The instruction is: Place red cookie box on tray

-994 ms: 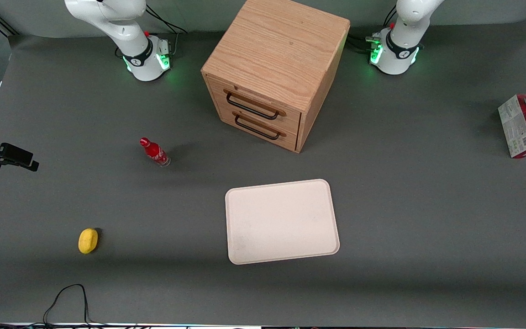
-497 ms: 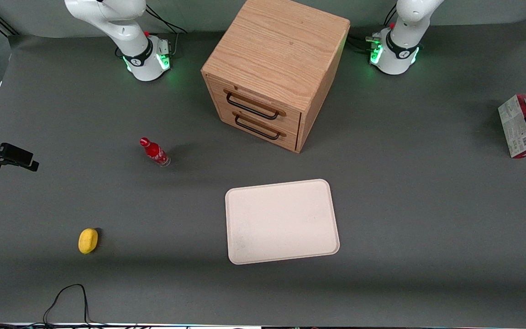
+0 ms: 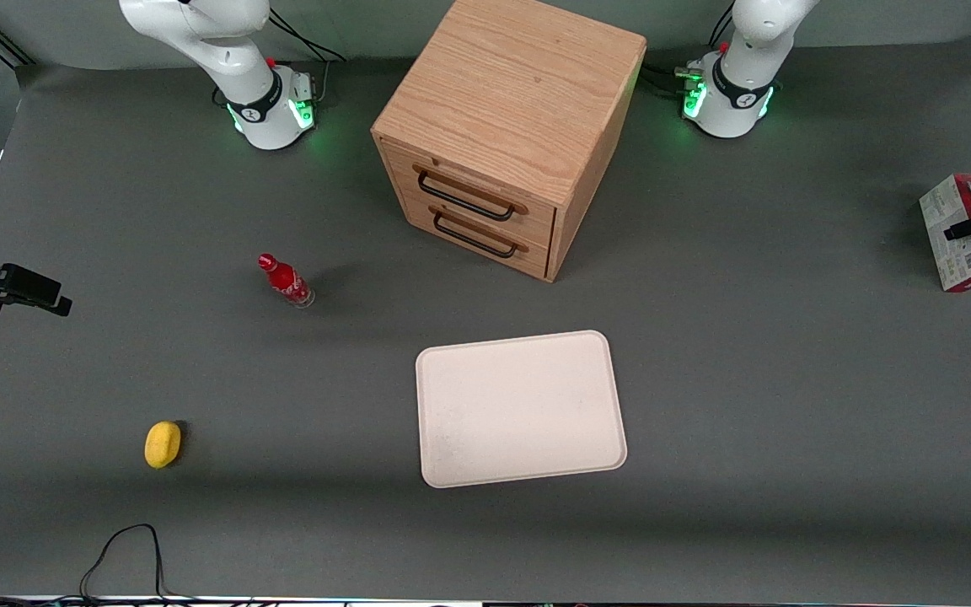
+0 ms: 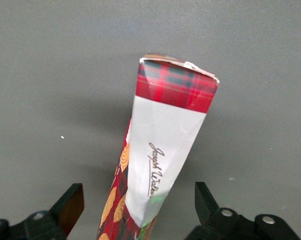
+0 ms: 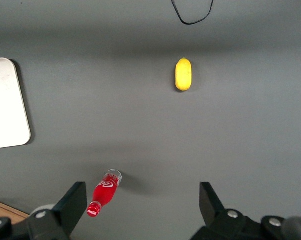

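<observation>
— Where's the box (image 3: 958, 233)?
— Standing on edge at the working arm's end, well apart from the tray (image 3: 521, 408).
— The gripper (image 4: 139, 210)?
— Above it, fingers spread either side, presumably lining up a grasp.

box (image 4: 163, 150) white edge: cursive signature, maybe "Joseph Walker", not fully clear
box back (image 3: 957, 229): small print and a code, too small to read

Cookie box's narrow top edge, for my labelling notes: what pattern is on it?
Red tartan plaid, then a white band, clearest in the left wrist view on the red cookie box; the open gripper straddles it.
</observation>
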You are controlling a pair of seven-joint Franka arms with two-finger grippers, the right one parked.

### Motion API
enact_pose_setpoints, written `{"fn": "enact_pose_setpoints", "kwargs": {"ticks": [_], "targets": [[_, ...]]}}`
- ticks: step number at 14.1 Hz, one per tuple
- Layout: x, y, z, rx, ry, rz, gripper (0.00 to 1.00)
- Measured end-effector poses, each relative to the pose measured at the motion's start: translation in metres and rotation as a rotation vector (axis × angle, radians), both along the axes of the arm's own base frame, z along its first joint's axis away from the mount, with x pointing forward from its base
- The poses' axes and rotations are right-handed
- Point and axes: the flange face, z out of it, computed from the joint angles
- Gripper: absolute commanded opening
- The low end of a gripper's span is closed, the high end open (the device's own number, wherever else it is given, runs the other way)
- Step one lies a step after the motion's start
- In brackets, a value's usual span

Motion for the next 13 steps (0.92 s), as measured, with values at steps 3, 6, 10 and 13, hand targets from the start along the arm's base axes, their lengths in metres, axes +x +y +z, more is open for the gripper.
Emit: {"fn": "enact_pose_setpoints", "kwargs": {"ticks": [3, 6, 10, 13], "targets": [[-0.007, 0.007, -0.007, 0.000, -0.016, -0.036, 0.00], [-0.017, 0.016, -0.016, -0.011, -0.016, -0.051, 0.00], [-0.013, 0.013, -0.017, -0.013, -0.019, -0.062, 0.00], [-0.007, 0.013, -0.009, -0.011, -0.022, -0.075, 0.00]]}}
